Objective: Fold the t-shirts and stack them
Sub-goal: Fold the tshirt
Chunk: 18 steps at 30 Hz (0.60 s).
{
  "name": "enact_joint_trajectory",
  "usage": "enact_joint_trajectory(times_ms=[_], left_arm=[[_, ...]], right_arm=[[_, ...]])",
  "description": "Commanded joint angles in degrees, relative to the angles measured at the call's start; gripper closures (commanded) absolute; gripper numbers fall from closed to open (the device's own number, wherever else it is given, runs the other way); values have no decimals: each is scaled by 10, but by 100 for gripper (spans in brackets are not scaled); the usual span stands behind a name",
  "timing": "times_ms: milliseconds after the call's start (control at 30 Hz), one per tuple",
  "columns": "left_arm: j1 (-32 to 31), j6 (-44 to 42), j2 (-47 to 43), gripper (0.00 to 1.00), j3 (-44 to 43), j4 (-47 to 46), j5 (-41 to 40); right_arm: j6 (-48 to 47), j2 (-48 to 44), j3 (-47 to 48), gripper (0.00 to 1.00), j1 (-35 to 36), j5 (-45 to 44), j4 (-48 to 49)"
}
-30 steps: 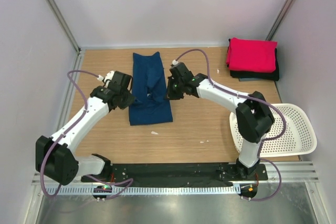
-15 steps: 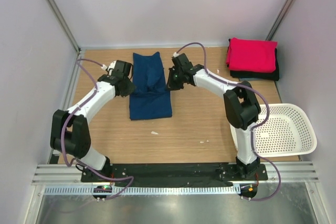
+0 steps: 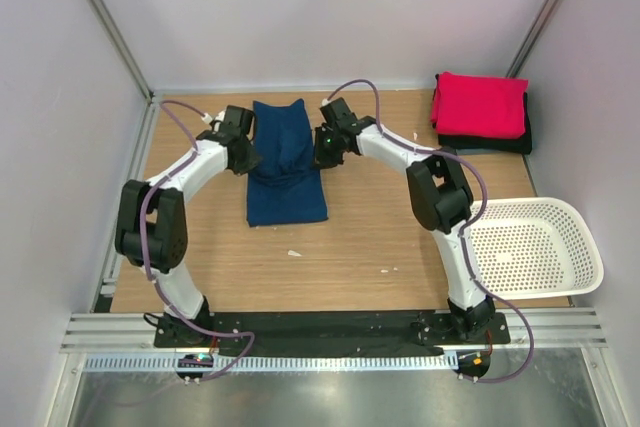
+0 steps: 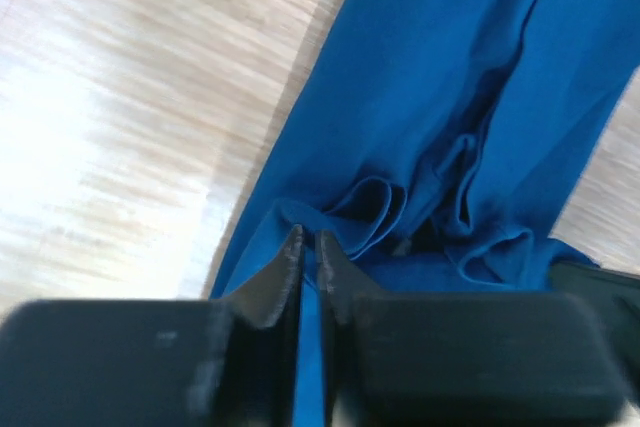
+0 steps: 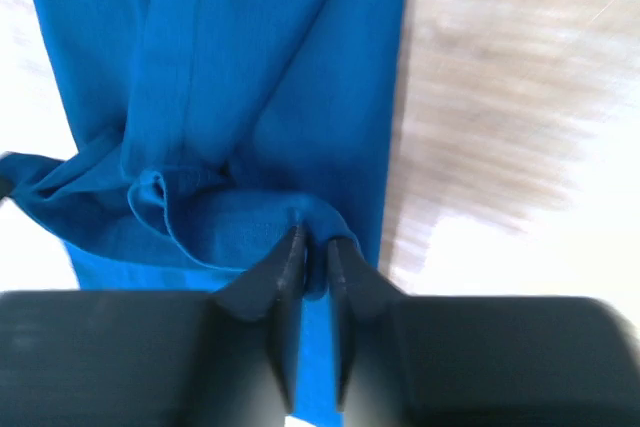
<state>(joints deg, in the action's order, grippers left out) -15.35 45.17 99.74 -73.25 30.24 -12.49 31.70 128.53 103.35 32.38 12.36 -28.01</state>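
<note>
Navy t-shirt [image 3: 286, 172]: left gripper [image 4: 308, 243] and right gripper [image 5: 312, 243], jaws clamped on its edges, have carried the pinched fold up-frame. The crosswise fold looks underway.

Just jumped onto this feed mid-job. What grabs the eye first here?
The long navy blue cloth t-shirt lies at centre, with the left gripper and right gripper each pinching one side edge. At the far right corner, a bright pink-red folded t-shirt sits on a black t-shirt.
</note>
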Motion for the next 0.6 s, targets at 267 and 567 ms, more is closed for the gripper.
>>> enact_joint_trajectory(times_ms=[267, 567], left_arm=[[29, -69, -29, 33, -109, 34, 65], [-12, 76, -224, 46, 179, -174, 198]], right_arm=[[-24, -14, 140, 39, -22, 4, -79], [-8, -171, -102, 71, -4, 14, 73]])
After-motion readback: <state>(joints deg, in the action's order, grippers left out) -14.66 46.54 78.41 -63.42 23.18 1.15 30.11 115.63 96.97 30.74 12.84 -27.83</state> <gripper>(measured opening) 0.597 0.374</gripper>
